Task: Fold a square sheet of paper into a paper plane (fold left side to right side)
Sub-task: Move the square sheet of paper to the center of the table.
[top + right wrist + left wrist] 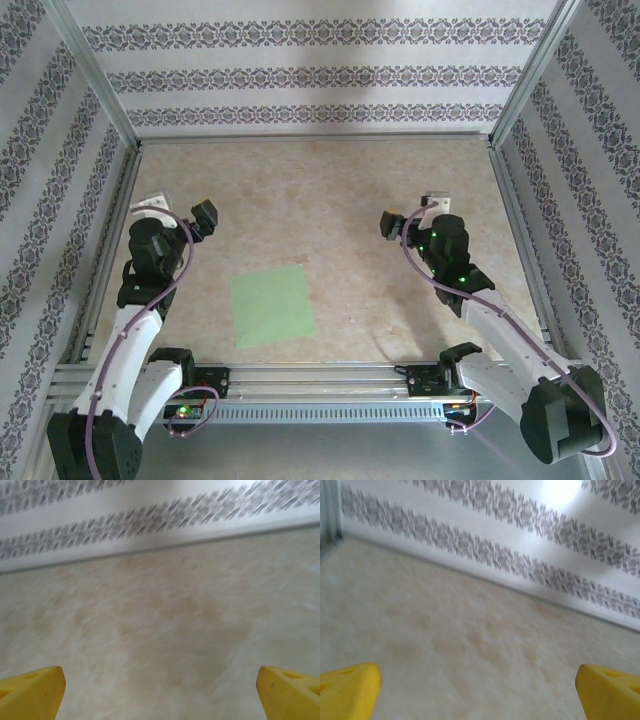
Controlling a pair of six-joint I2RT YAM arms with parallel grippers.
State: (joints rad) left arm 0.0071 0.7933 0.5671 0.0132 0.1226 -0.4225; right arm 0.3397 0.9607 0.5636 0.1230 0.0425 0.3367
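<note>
The square sheet of paper, light green and unfolded, lies flat on the beige table near its front edge, left of centre. My left gripper hovers to the upper left of the sheet, well apart from it, open with nothing between its yellow fingertips. My right gripper is over the right half of the table, far from the sheet, also open and empty, with its yellow fingertips spread wide over bare table.
Patterned walls close off the back and both sides of the table. An aluminium rail with the arm bases runs along the front edge. Bare beige table stretches behind and to the right of the sheet.
</note>
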